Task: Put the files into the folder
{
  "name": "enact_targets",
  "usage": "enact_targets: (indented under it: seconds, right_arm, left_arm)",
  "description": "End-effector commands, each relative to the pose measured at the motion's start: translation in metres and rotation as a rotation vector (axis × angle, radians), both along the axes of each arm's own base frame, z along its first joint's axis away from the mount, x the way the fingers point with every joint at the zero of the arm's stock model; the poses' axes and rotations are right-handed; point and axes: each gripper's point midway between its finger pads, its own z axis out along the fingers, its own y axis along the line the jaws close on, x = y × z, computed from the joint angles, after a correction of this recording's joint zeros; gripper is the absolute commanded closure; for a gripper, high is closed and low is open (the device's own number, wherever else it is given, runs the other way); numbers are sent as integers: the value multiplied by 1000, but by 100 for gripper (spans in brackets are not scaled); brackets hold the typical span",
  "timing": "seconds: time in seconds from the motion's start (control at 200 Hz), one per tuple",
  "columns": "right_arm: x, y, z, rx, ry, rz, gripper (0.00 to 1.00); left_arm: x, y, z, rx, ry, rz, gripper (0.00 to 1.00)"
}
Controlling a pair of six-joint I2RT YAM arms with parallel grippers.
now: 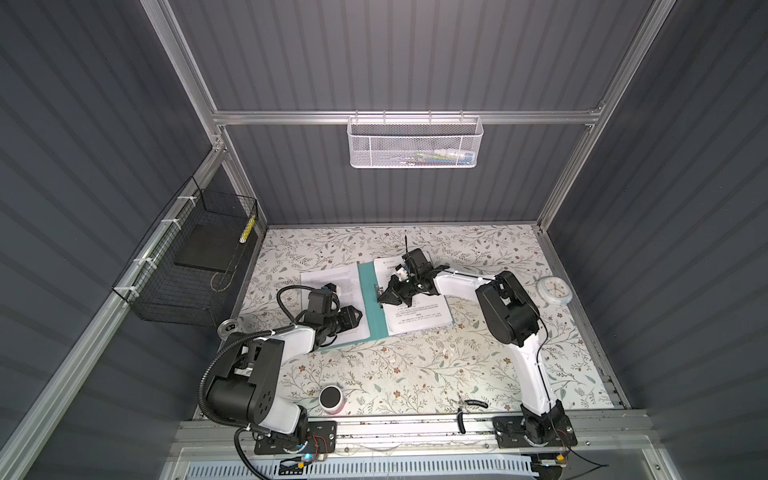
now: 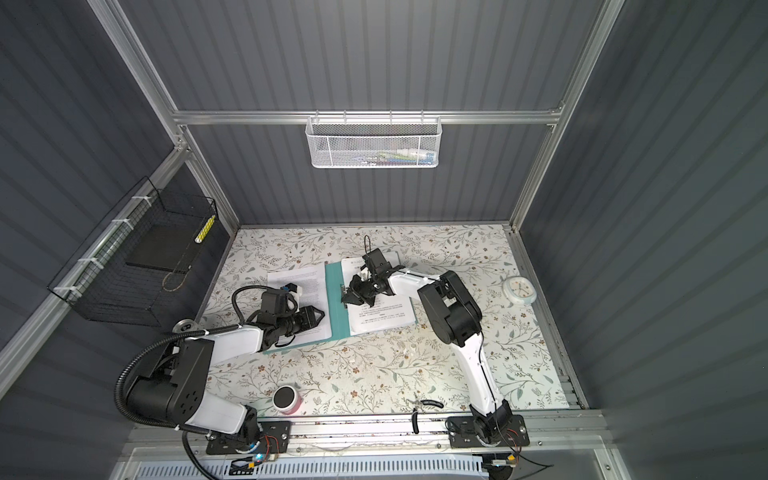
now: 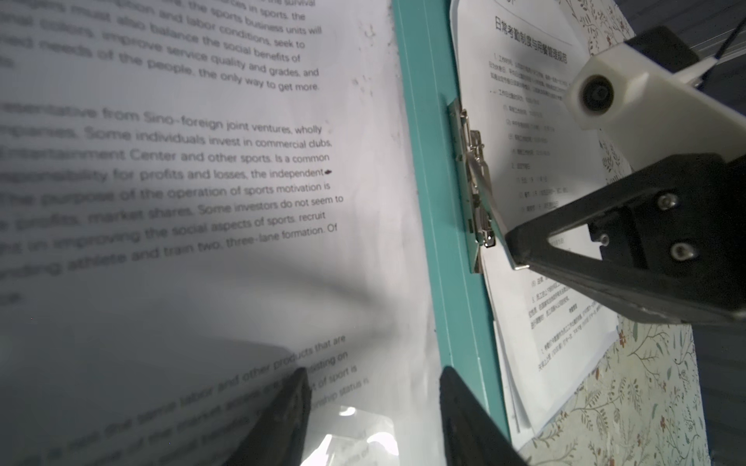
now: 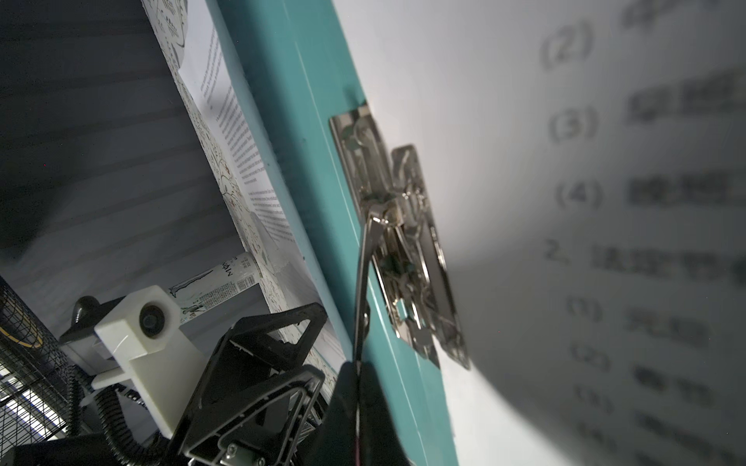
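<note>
1. The folder [image 1: 369, 305] lies open and flat in the middle of the table. Its teal spine shows between two lots of paper, and its metal clip [image 3: 474, 189] sits along the spine's inner edge.
2. The files are split. A stack [image 1: 419, 316] of Chinese text rests on the right-hand cover with its edge at the clip. I cannot tell whether the clip is actually holding it. A loose sheet [image 1: 332, 278] of English text lies over the left-hand cover.
3. My right gripper [image 4: 357, 387] has its jaws together, pinched on the thin clip lever [image 4: 363, 274], which stands up from the clip.
4. My left gripper [image 3: 371, 403] sits low over the loose sheet near the spine. Its jaws are apart, and I see nothing between them.
5. What worries me:
   - The lever is narrow and slick. If I pull it off-axis it could slip from the pinch and the clip would snap down early.
   - Pulling hard on the lever could drag or lift the whole light folder and skew the stack.
   - If the left jaws meet on the flat sheet, they may only crease it or push it sideways instead of lifting it.
   - The two grippers are close together across the spine, so a careless slide risks a knock.
</note>
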Motion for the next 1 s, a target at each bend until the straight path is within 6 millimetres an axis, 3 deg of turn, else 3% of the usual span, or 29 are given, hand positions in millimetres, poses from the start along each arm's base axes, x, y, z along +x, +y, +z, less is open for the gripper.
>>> enact_targets:
  seconds: [0.0, 0.405, 0.801, 0.996]
  right_arm:
    - [-10, -11, -13, -68, 19, 1, 100]
    - [-25, -30, -46, -139, 73, -8, 100]
    - [-30, -69, -79, -278, 86, -12, 100]
    - [-32, -78, -92, -339, 84, 2, 100]
  left_arm:
    - [-1, 0, -4, -19, 6, 0, 49]
    - [-3, 11, -35, 10, 96, 29, 59]
    - [-1, 12, -37, 14, 102, 34, 59]
    - [-1, 13, -36, 15, 101, 36, 59]
